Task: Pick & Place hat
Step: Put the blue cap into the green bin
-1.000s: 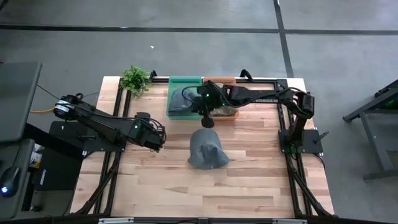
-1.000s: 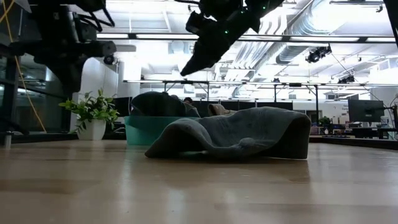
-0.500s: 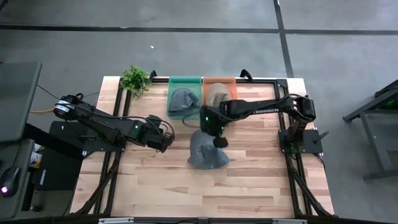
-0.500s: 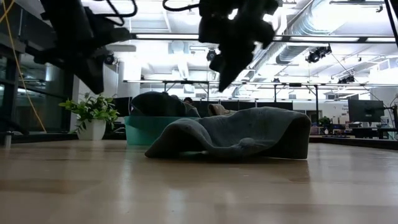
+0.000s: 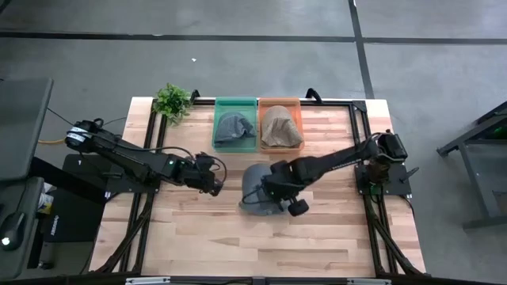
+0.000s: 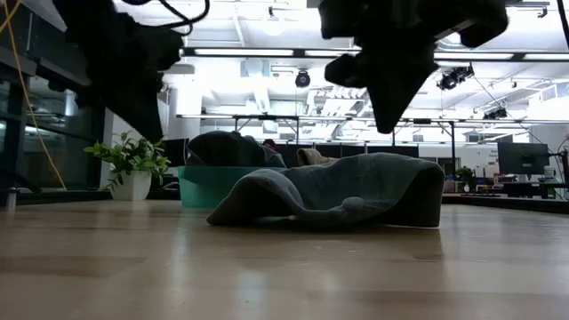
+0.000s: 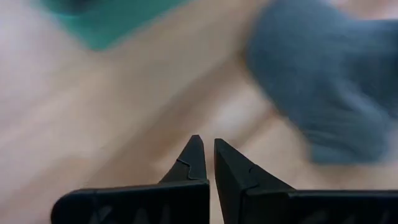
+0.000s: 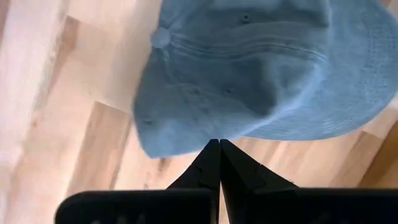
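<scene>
Right hand [image 5: 279, 192] sits above the grey-blue hat [image 5: 255, 184], arm stretched in from the bench's right edge, wrist over the hat's near-right side. Right wrist view: fingers [image 8: 214, 163] pressed together tip to tip, nothing between them, tips pointing at the hat's [image 8: 261, 68] edge. In the low view the right hand [image 6: 388, 116] hangs clear above the hat [image 6: 342, 191], no contact.

Hat lies flat on the wooden bench [image 5: 198, 229] around mid-bench, crown up, not held.

Left hand [image 5: 215, 188] is just left of the hat, arm reaching in from the left edge, low over the bench. Left wrist view: fingers [image 7: 198, 162] nearly together, only a thin slit, gripping nothing; hat [image 7: 329, 81] blurred ahead of them.

At the far edge, two bins side by side: green bin [image 5: 219, 109] with a dark grey hat [image 5: 234, 127] in it, orange bin [image 5: 296, 108] with a tan hat [image 5: 279, 125] in it. Small potted plant [image 5: 173, 100] near the far-left corner, left of the green bin.
</scene>
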